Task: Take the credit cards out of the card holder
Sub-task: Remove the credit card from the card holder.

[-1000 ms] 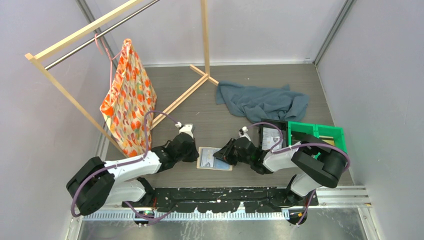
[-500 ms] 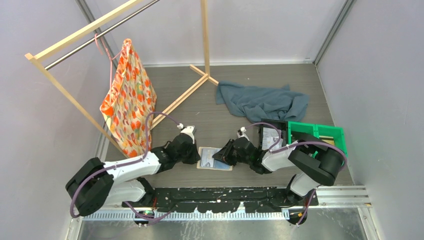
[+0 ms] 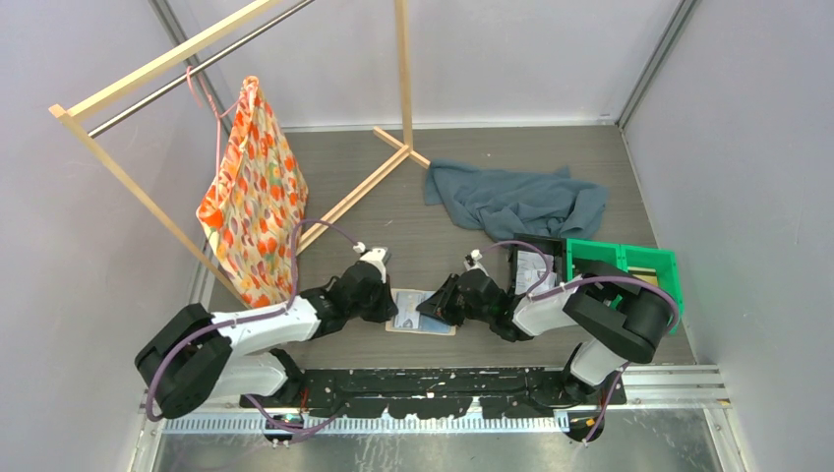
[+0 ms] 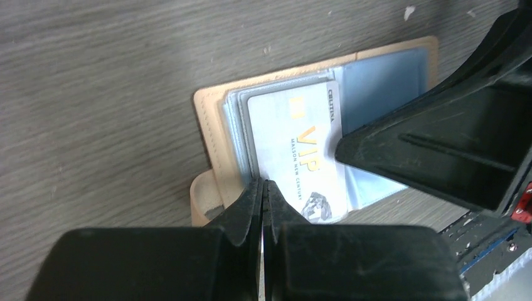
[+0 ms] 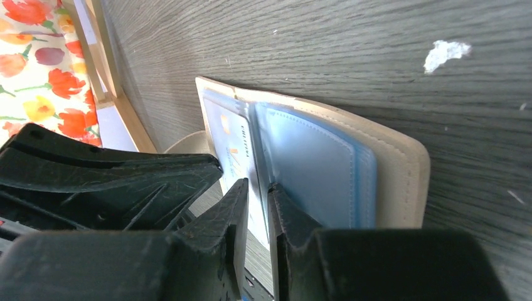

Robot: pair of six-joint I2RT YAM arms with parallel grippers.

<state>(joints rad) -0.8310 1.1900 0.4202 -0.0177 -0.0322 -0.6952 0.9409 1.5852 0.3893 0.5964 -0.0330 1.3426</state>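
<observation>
The tan card holder [image 3: 425, 315] lies open on the table between my two grippers, pale blue pockets up. A pale credit card [image 4: 295, 150] with gold VIP print sits in its left pocket. My left gripper [image 4: 263, 184] is shut, its tips at the left edge of the card and its pocket. From the other side, my right gripper [image 5: 258, 187] stands a narrow gap open over the fold. The card's edge [image 5: 229, 135] runs into that gap, with one finger on the blue pocket [image 5: 313, 163]. In the top view the left gripper [image 3: 387, 302] and right gripper [image 3: 431, 307] almost meet.
A black tray [image 3: 536, 264] holding paper and a green bin [image 3: 629, 264] stand behind my right arm. Behind them lies a grey-blue cloth [image 3: 516, 202]. A floral bag [image 3: 254, 197] hangs on a wooden rack [image 3: 359, 192] at the left.
My right gripper has edged left over the holder and its jaws have narrowed slightly. The left gripper has shifted a little to the right, still shut.
</observation>
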